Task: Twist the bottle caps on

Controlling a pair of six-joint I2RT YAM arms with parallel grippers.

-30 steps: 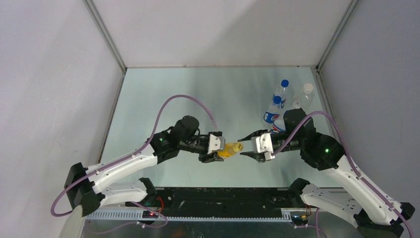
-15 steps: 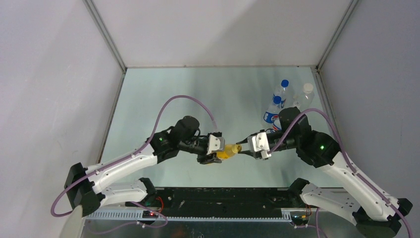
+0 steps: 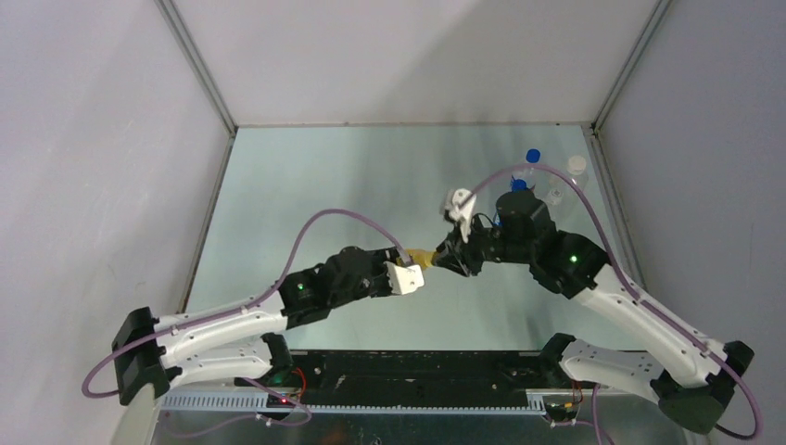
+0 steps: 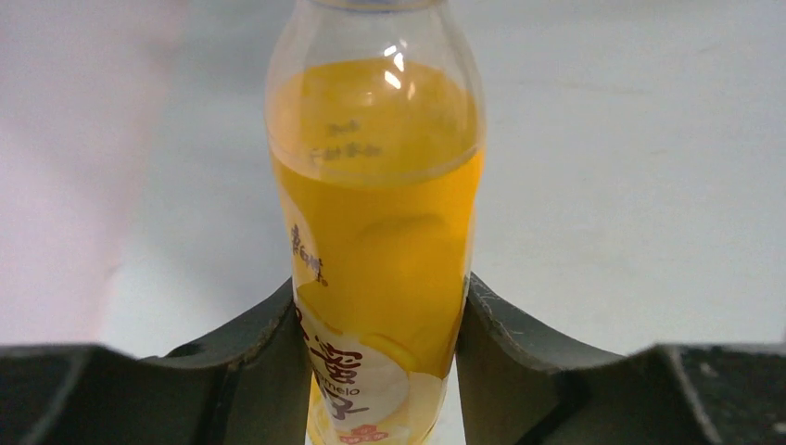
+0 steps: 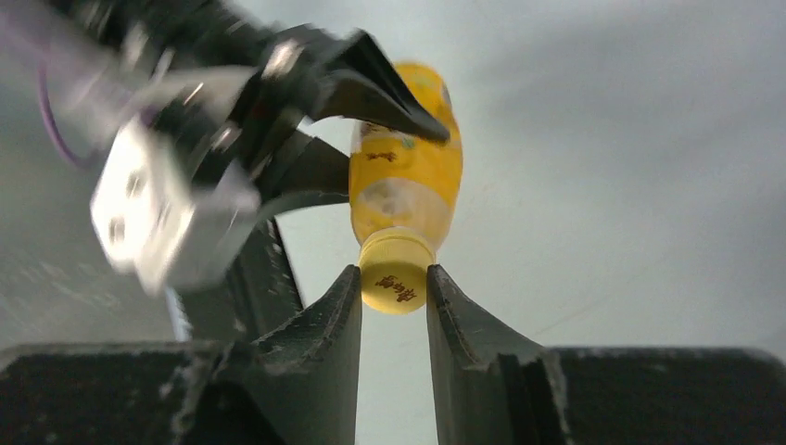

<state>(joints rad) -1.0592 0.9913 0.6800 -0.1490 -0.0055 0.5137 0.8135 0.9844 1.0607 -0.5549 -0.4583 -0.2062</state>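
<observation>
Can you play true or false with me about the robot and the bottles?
1. The left tool is holding the yellow bottle. True.
2. The right tool is pinching a blue cap. False: it is shut on the yellow cap, which sits on the yellow bottle's neck.
3. The yellow bottle is empty. False: it has yellow drink in it, nearly up to the shoulder.
4. Two blue caps show at the far right of the table. True.
</observation>
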